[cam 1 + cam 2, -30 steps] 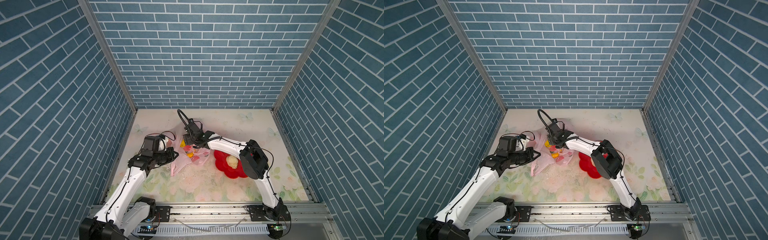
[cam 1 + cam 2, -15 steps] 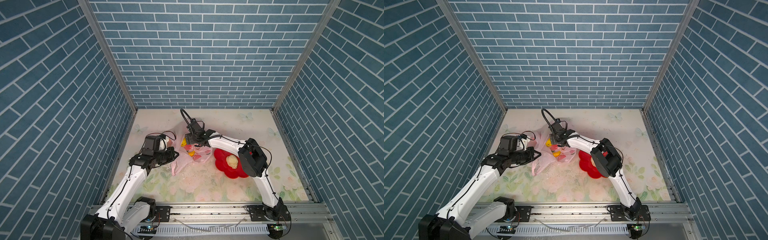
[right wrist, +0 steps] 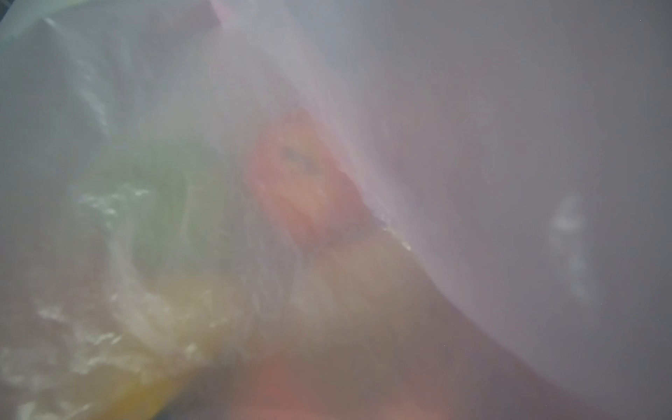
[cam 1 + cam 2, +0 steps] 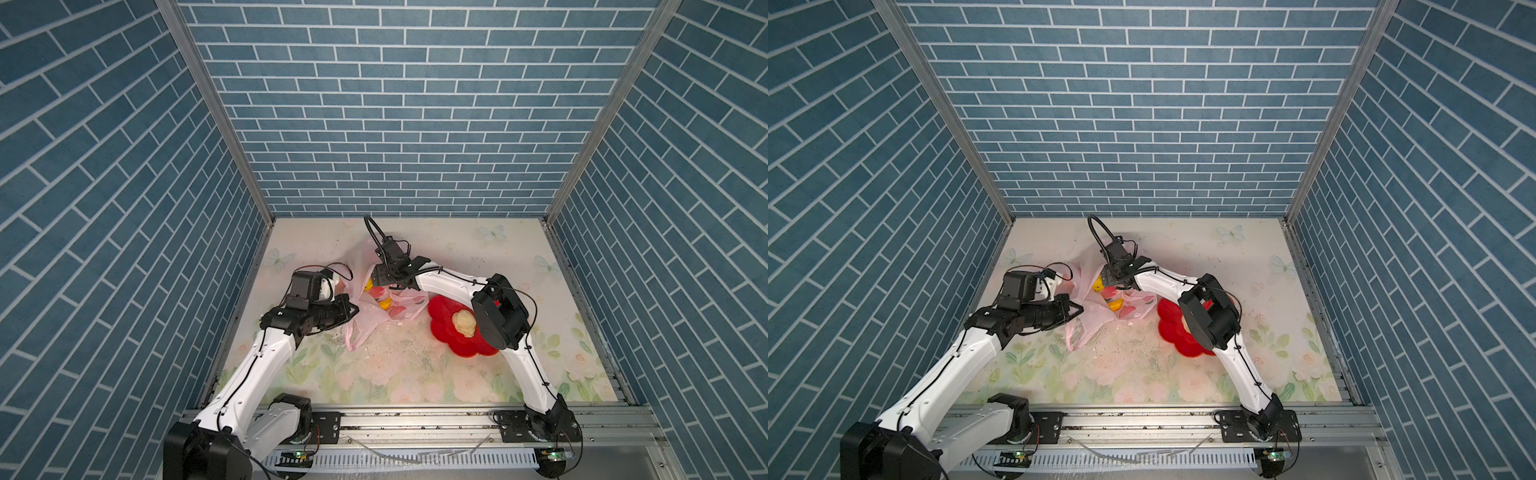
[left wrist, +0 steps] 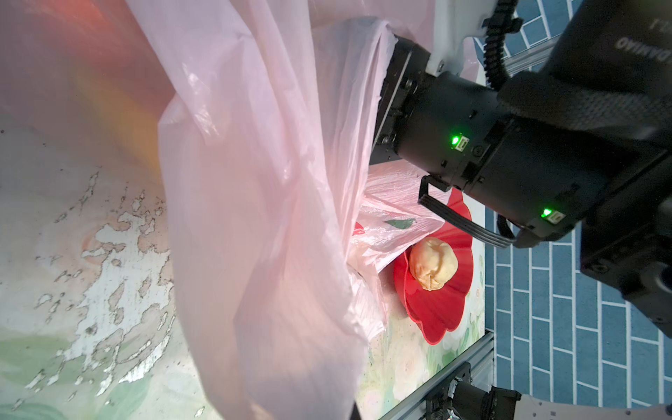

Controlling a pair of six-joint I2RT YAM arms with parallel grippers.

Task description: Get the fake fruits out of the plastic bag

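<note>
Left wrist: dish (image 5: 440,312) w/ cream fruit (image 5: 432,263)

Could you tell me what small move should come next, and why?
Probably ease the right gripper deeper into the plastic bag and close on the yellow fruit beside it: the left gripper holds the bag's edge up, and the right gripper looks open and empty.

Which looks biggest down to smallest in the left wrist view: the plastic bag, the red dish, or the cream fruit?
1. plastic bag, though it is nearest the lens, which inflates it
2. red dish
3. cream fruit, lying in the dish
</note>
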